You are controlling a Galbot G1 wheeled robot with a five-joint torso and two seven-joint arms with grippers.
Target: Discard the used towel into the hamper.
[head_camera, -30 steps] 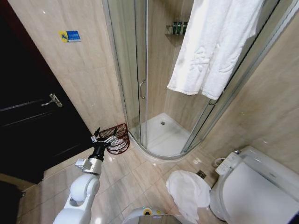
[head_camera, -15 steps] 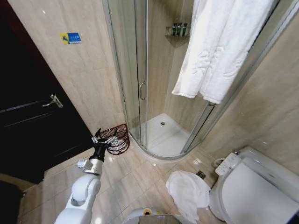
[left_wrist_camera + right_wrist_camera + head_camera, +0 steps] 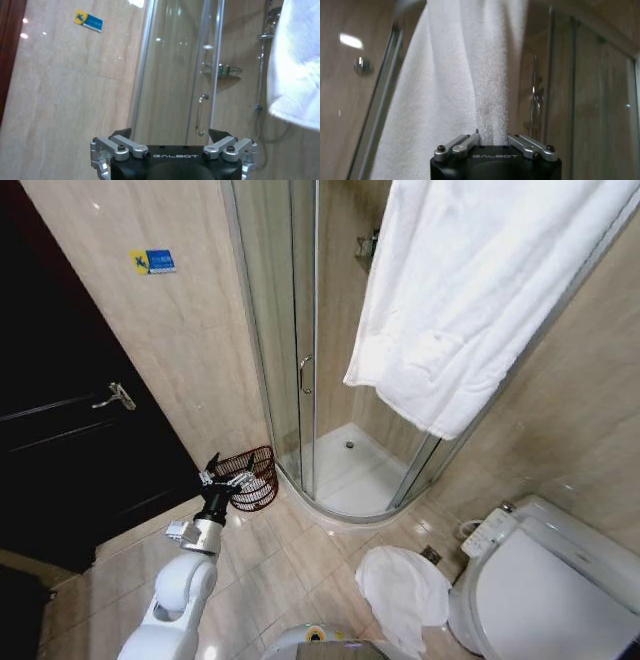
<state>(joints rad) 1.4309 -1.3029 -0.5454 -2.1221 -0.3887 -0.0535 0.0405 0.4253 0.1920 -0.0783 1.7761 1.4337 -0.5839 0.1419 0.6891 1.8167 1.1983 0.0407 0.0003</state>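
Note:
The used towel (image 3: 470, 300), large and white, hangs in the air at the upper right, in front of the glass shower stall. In the right wrist view it falls in gathered folds (image 3: 465, 75), and my right gripper (image 3: 492, 135) is shut on its bunched part. The hamper (image 3: 256, 477), a small dark reddish-brown open-weave basket, stands on the floor tiles at the foot of the shower door. My left gripper (image 3: 225, 476) hovers just beside the hamper's near side, open and holding nothing; its spread fingers (image 3: 170, 137) point at the wall and shower door.
A dark door with a lever handle (image 3: 118, 395) is on the left. The curved shower stall (image 3: 345, 450) fills the middle. A toilet (image 3: 545, 580) stands at the lower right, with a white cloth (image 3: 403, 588) on the floor beside it.
The hanging towel has swung left and towards the camera, now looming larger and covering the shower shelf. The left arm stays by the hamper.

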